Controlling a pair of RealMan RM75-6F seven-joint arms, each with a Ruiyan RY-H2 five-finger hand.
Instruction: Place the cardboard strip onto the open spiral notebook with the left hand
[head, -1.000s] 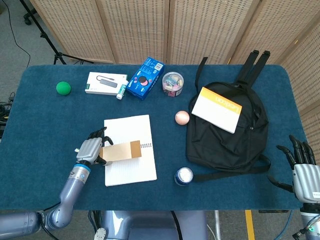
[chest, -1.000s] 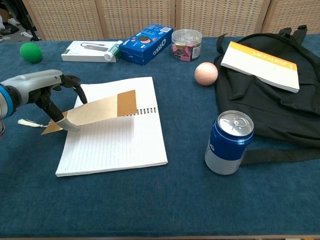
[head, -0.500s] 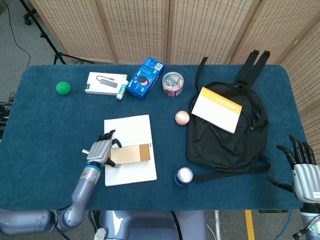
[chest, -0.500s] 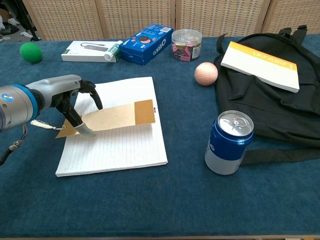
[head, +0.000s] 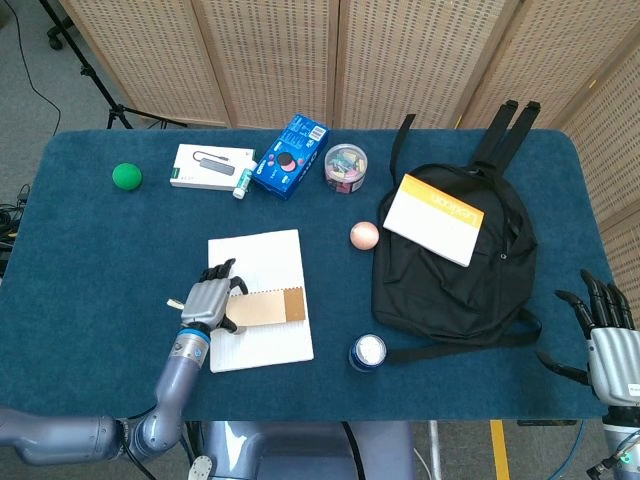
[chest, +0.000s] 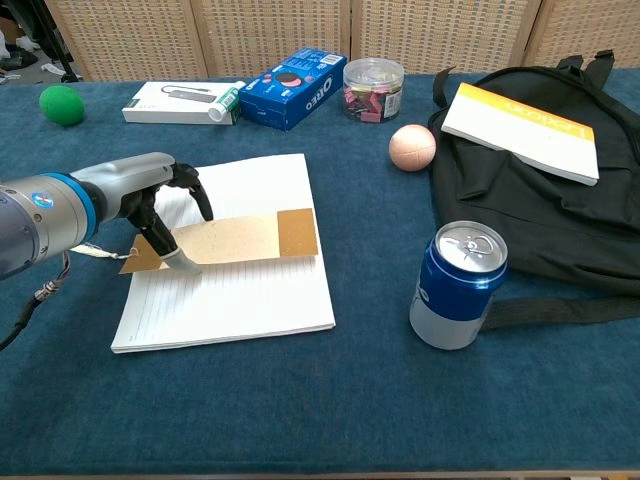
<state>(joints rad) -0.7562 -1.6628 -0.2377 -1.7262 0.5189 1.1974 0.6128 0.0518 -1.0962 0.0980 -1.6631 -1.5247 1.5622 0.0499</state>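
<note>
The tan cardboard strip (chest: 240, 239) with a darker brown end (head: 294, 304) lies across the open spiral notebook (chest: 240, 295), reaching to its right edge. My left hand (chest: 150, 200) pinches the strip's left end over the notebook's left side (head: 212, 300). The strip looks low, close to the lined page (head: 262, 345). My right hand (head: 605, 335) hangs open past the table's right front corner, holding nothing, and is absent from the chest view.
A blue can (chest: 457, 285) stands right of the notebook. A black backpack (chest: 540, 215) carries a white book (chest: 522, 130). A pink ball (chest: 412, 147), a clip jar (chest: 372, 88), an Oreo box (chest: 295, 87), a white box (chest: 178, 101) and a green ball (chest: 61, 104) lie behind.
My left hand has carried the strip to the right and lower, so its brown end now reaches the notebook's right edge. The right hand has not moved.
</note>
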